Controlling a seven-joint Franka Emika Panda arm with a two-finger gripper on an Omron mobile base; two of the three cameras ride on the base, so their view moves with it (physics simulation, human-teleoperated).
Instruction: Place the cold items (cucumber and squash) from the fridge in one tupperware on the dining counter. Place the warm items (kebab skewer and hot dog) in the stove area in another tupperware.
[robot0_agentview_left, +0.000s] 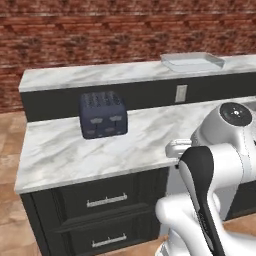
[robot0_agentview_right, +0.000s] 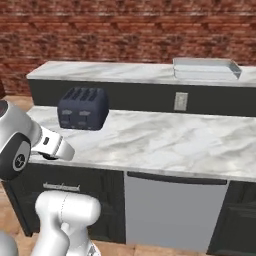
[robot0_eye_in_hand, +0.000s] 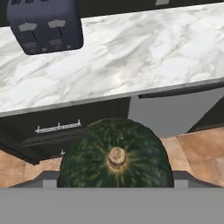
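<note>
Dark green squash (robot0_eye_in_hand: 116, 159) sits right at my end effector in the hand view, stem toward the camera, jaws spread wide around its sides and gripping it. I see my arm (robot0_agentview_left: 210, 170) folded in front of the cabinets, rising above the edge of the marble tabletop (robot0_agentview_right: 165, 140). On that tabletop stands a dark toaster (robot0_agentview_left: 103, 114). Beyond it, on the raised dining counter (robot0_agentview_left: 100, 74), a clear tupperware (robot0_agentview_left: 192, 61) rests, well apart from the squash.
</note>
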